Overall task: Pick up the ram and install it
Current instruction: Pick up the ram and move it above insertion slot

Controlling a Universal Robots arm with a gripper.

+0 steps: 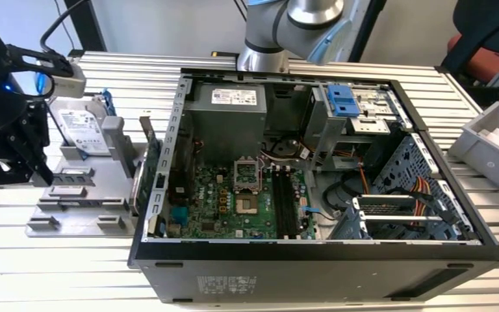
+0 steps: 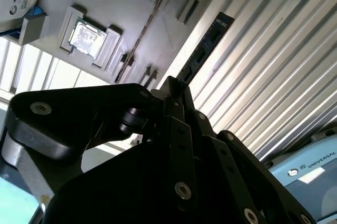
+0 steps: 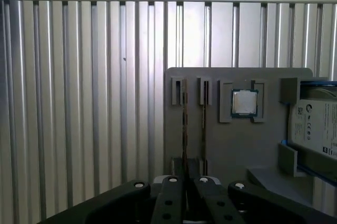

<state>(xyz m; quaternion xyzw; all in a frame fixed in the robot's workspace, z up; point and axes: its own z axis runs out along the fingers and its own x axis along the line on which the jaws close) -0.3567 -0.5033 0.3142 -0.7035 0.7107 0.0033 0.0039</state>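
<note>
My gripper is shut on the ram, a long dark stick that juts out past the fingertips over the edge of the grey holder tray. In the first wrist view the gripper hangs above the tray's slots and the held stick shows edge-on. A second thin stick stands on edge in the tray's slots. In the exterior view the gripper is over the tray, at the exterior view's left of the open computer case. The motherboard's black memory slots lie inside the case.
The tray also holds a square silvery processor chip and a hard drive. A green card stands upright just left of the case's left wall. Cables and drive cages crowd the case's right half. A grey bin sits at the far right.
</note>
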